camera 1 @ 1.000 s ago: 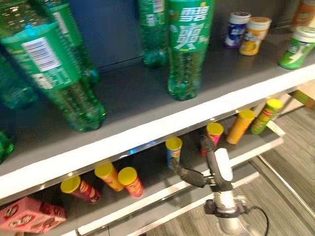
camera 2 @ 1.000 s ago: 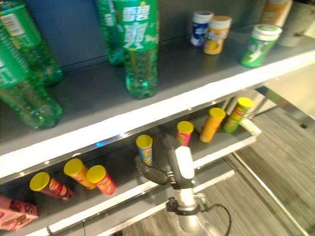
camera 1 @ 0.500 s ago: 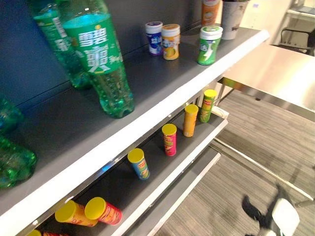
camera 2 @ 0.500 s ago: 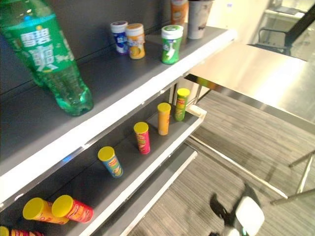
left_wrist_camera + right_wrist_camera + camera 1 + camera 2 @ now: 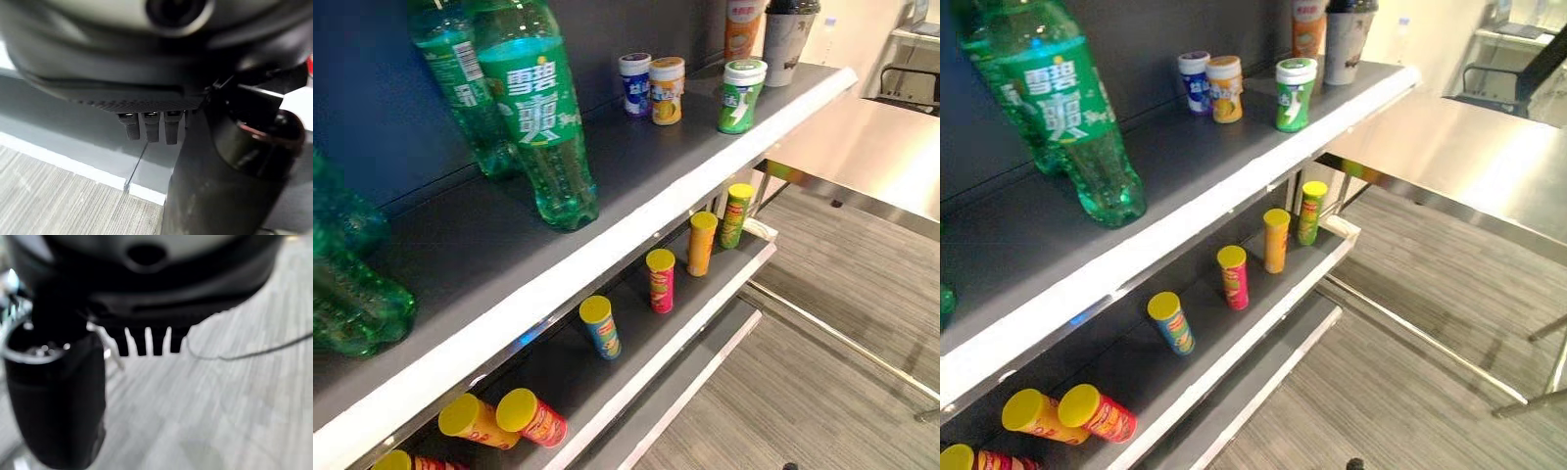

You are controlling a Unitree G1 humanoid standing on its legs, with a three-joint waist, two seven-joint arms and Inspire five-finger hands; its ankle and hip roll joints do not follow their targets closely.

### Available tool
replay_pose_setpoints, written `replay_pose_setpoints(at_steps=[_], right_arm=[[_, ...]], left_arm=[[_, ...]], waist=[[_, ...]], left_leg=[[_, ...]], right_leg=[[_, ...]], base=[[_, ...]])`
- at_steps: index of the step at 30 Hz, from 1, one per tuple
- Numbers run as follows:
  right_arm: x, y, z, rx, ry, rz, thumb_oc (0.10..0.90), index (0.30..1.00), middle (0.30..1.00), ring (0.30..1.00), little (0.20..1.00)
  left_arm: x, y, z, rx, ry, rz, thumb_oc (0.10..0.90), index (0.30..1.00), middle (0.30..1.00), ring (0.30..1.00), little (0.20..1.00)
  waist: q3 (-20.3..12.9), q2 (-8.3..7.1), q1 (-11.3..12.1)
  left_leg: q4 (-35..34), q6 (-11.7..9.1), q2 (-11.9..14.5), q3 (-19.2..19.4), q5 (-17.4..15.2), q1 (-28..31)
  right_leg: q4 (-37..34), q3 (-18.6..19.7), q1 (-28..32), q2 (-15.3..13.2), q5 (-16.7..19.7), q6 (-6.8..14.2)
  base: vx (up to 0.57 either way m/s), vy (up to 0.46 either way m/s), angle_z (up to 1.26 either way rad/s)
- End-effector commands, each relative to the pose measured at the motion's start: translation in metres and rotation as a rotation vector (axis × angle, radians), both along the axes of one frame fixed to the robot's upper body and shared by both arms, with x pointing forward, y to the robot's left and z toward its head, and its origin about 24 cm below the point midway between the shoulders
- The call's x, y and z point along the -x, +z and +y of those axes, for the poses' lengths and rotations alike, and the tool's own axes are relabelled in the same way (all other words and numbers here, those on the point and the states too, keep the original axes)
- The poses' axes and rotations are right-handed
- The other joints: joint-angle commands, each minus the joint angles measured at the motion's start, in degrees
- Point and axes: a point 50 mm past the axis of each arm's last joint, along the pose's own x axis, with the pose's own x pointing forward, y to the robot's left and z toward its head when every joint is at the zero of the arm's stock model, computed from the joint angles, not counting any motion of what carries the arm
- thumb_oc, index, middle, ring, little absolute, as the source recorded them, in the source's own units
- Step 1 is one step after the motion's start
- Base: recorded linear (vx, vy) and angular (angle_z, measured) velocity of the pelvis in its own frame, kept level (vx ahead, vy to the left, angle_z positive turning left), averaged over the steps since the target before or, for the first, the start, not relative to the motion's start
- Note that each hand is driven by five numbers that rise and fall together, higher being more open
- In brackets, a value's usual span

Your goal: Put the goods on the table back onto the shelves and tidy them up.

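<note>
Green soda bottles (image 5: pixel 538 127) stand on the upper shelf (image 5: pixel 636 211), with small jars (image 5: pixel 666 90) and a green jar (image 5: pixel 742 95) further along. On the lower shelf several yellow-lidded chip cans stand upright: green (image 5: pixel 737 215), orange (image 5: pixel 701 243), red (image 5: pixel 660 280), blue (image 5: pixel 601 327). Three more cans (image 5: pixel 530 417) stand upright at the near left. A bare part of the steel table (image 5: pixel 871 147) shows at the right. My left hand (image 5: pixel 151 129) hangs with straight fingers near a grey base panel, holding nothing. My right hand (image 5: pixel 146 345) hangs over the floor, fingers straight, holding nothing.
An orange tub (image 5: pixel 744 24) and a dark cup (image 5: pixel 787 39) stand at the upper shelf's far end. A chair (image 5: pixel 901 78) stands beyond the table. Grey wood-grain floor (image 5: pixel 822 392) lies between the shelves and the table legs.
The camera has swung right along the shelves toward the table. My right hand, raised before the lower shelf a second ago, has dropped below the eye views.
</note>
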Motion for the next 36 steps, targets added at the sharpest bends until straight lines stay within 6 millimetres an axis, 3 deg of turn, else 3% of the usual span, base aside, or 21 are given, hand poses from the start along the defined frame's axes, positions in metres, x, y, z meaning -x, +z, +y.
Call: replay_pose_setpoints(at_steps=[1, 4, 8, 12, 13, 15, 20, 22, 23, 25, 26, 29, 36], right_arm=[[0.012, -0.002, -0.003, -0.015, 0.047, 0.1, 0.8, 0.9, 0.9, 0.9, 0.9], [0.028, -0.007, 0.004, -0.088, 0.193, 0.248, 0.8, 0.9, 0.9, 0.9, 0.9], [0.032, -0.009, 0.007, -0.122, 0.269, 0.304, 0.8, 0.9, 0.9, 0.9, 0.9], [0.017, -0.013, 0.02, -0.143, 0.554, 0.338, 0.8, 0.9, 0.9, 0.9, 0.9], [0.017, -0.013, 0.02, -0.143, 0.554, 0.338, 0.8, 0.9, 0.9, 0.9, 0.9], [0.001, -0.013, 0.028, -0.112, 0.833, 0.349, 0.8, 0.9, 0.9, 0.9, 0.9], [-0.023, -0.01, 0.025, -0.028, 1.038, 0.361, 0.8, 0.9, 0.9, 0.9, 0.9], [-0.033, -0.008, 0.02, -0.003, 1.024, 0.343, 0.8, 0.9, 0.9, 0.9, 0.9], [-0.033, -0.008, 0.02, -0.003, 1.024, 0.343, 0.8, 0.9, 0.9, 0.9, 0.9], [-0.032, -0.007, 0.018, -0.003, 1.039, 0.345, 0.8, 0.9, 0.9, 0.9, 0.9], [-0.027, -0.009, 0.02, -0.022, 1.059, 0.364, 0.8, 0.9, 0.9, 0.9, 0.9], [-0.026, -0.009, 0.018, -0.042, 1.032, 0.373, 0.8, 0.9, 0.9, 0.9, 0.9], [-0.027, -0.008, 0.013, -0.042, 0.985, 0.358, 0.8, 0.9, 0.9, 0.9, 0.9]], left_arm=[[-0.012, 0.003, 0.012, -0.043, 0.121, -0.055, 0.8, 0.9, 0.9, 0.9, 0.9], [-0.007, 0.004, 0.02, -0.059, 0.178, -0.043, 0.8, 0.9, 0.9, 0.9, 0.9], [-0.006, 0.005, 0.027, -0.067, 0.199, -0.042, 0.8, 0.9, 0.9, 0.9, 0.9], [-0.009, 0.006, 0.029, -0.055, 0.164, -0.049, 0.8, 0.9, 0.9, 0.9, 0.9], [-0.009, 0.006, 0.029, -0.055, 0.164, -0.049, 0.8, 0.9, 0.9, 0.9, 0.9], [-0.019, 0.007, 0.033, -0.047, 0.162, -0.079, 0.8, 0.9, 0.9, 0.9, 0.9], [-0.036, 0.009, 0.036, -0.034, 0.117, -0.131, 0.8, 0.9, 0.9, 0.9, 0.9], [-0.044, 0.008, 0.029, -0.008, 0.102, -0.156, 0.8, 0.9, 0.9, 0.9, 0.9], [-0.044, 0.008, 0.029, -0.008, 0.102, -0.156, 0.8, 0.9, 0.9, 0.9, 0.9], [-0.045, 0.007, 0.024, 0.006, 0.091, -0.156, 0.8, 0.9, 0.9, 0.9, 0.9], [-0.045, 0.007, 0.024, 0.008, 0.085, -0.153, 0.8, 0.9, 0.9, 0.9, 0.9], [-0.045, 0.006, 0.02, 0.015, 0.041, -0.135, 0.8, 0.9, 0.9, 0.9, 0.9], [-0.043, 0.004, 0.013, 0.014, -0.033, -0.12, 0.8, 0.9, 0.9, 0.9, 0.9]], waist=[[-0.6, -2.2, 0.4], [-0.4, -2.73, 1.5], [0.0, -3.12, 2.3], [1.7, -4.08, 4.1], [1.5, -4.08, 4.1], [3.6, -4.53, 5.7], [7.0, -4.21, 8.2], [8.3, -4.33, 8.2], [8.3, -4.31, 8.1], [7.8, -4.86, 7.1], [7.0, -4.83, 6.5], [5.5, -4.42, 5.1], [3.7, -2.9, 3.3]], left_leg=[[0.0, -0.6, -3.3, -2.0, -2.1, -1.6], [-0.3, -0.6, -3.2, -2.1, -1.9, -1.8], [-0.2, -0.8, -2.8, -2.9, -1.4, -1.9], [0.8, -1.9, -1.7, -6.1, 0.6, -4.5], [0.8, -1.9, -1.7, -6.1, 0.7, -4.7], [1.5, -3.1, -0.5, -8.5, 3.7, -8.8], [1.9, -4.7, 0.6, -12.6, 7.9, -14.6], [7.5, -3.9, 0.7, -12.1, 4.0, -16.0], [7.7, -3.9, 0.7, -12.1, 3.9, -16.1], [12.9, -3.0, 0.6, -9.7, -1.3, -14.7], [16.4, -3.1, 0.6, -9.1, -5.8, -12.5], [18.0, -2.8, 0.6, -7.4, -8.9, -8.4], [15.8, -3.9, 2.3, -4.7, -9.0, -2.2]], right_leg=[[-13.5, -2.5, 3.0, -5.8, 14.4, 7.3], [-13.5, -3.1, 3.0, -5.8, 14.5, 7.5], [-11.7, -4.2, 2.9, -5.6, 13.7, 7.0], [-12.0, -6.9, 3.9, -4.5, 11.9, 5.8], [-12.1, -6.9, 3.7, -4.5, 12.0, 5.7], [-14.0, -7.8, 3.7, -3.0, 11.4, 4.9], [-15.0, -10.3, 2.1, -2.4, 11.8, 4.1], [-14.4, -13.2, -0.4, -4.1, 12.7, 4.1], [-14.4, -13.3, -0.5, -4.1, 12.7, 4.1], [-14.2, -14.4, -1.4, -5.3, 13.3, 3.7], [-14.2, -14.1, -1.1, -5.1, 12.4, 3.5], [-14.2, -14.8, -1.1, -5.1, 12.6, 3.4], [-13.8, -17.4, -0.9, -5.7, 13.4, 3.8]], base=[[-0.01, -0.019, 0.15], [-0.01, -0.038, 0.12], [-0.03, -0.053, 0.04], [-0.12, -0.14, 0.36], [-0.13, -0.13, 0.51], [-0.25, -0.187, 0.58], [-0.27, -0.138, 0.38], [-0.37, -0.092, 0.46], [-0.24, -0.056, 0.6], [-0.1, -0.064, 0.44], [-0.03, -0.064, 0.35], [0.02, 0.006, 0.52], [0.0, 0.082, 0.23]])
